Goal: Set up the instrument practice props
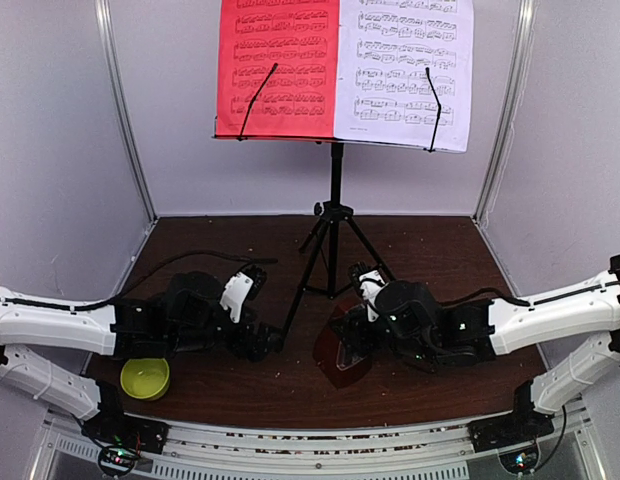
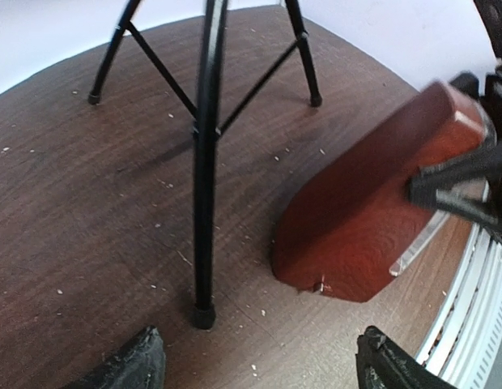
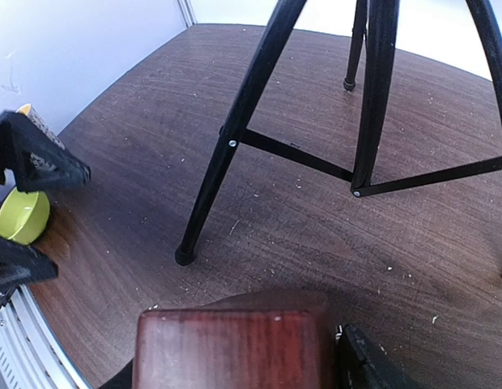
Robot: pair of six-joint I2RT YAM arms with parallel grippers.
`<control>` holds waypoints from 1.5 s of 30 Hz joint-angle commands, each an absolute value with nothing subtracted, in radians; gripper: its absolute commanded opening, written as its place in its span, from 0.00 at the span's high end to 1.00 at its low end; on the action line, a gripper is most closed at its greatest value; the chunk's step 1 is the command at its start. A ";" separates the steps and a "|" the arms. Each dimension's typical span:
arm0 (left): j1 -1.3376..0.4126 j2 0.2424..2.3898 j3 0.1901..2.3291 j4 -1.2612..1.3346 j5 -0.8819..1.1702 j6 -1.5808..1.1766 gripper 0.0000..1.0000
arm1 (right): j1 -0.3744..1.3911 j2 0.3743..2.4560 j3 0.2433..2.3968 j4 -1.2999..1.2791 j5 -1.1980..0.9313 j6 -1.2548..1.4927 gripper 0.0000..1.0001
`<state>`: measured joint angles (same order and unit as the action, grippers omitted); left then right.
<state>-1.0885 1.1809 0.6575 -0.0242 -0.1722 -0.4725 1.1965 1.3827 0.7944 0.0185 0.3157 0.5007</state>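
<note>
Bowl (image 1: 145,378), one, sits far left on the worktop (image 1: 440,260), with the left tool (image 2: 259,363) spread and empty beside it. One music stand (image 1: 336,190) holds one red sheet (image 1: 278,60) and one white sheet (image 1: 405,60). Just right of its legs, one metronome (image 2: 356,219) tilts, pinched by the right tool (image 3: 239,369).

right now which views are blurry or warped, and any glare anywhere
Left wrist: wide-lens bending curves the table edge; the metronome is smeared at its upper end, the music stand leg crisp. Right wrist: the metronome at the bottom edge is soft, very near the lens. Top external: sharp, evenly lit, no glare on the red sheet or white sheet.
</note>
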 commanded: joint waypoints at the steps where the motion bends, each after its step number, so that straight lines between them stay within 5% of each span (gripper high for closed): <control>1: -1.109 1.202 0.602 0.104 -0.139 -0.445 0.16 | 1.168 1.299 0.764 0.103 0.273 0.530 0.79; 4: -1.112 1.204 0.566 0.151 -0.135 -0.446 0.13 | 1.144 1.271 0.751 0.113 0.245 0.568 0.97; 6: -1.127 1.202 0.541 0.194 -0.147 -0.436 0.12 | 1.134 1.248 0.737 0.127 0.241 0.595 1.00; 16: -1.324 1.351 0.518 0.423 -0.283 -0.318 0.06 | 1.117 1.197 0.701 0.189 0.290 0.735 1.00; 33: -1.394 1.645 0.509 0.952 -0.329 -0.239 0.02 | 1.120 1.027 0.585 0.248 0.278 0.802 1.00; 45: -1.425 1.738 0.561 0.977 -0.393 -0.210 0.02 | 1.136 1.007 0.557 0.289 0.255 0.812 1.00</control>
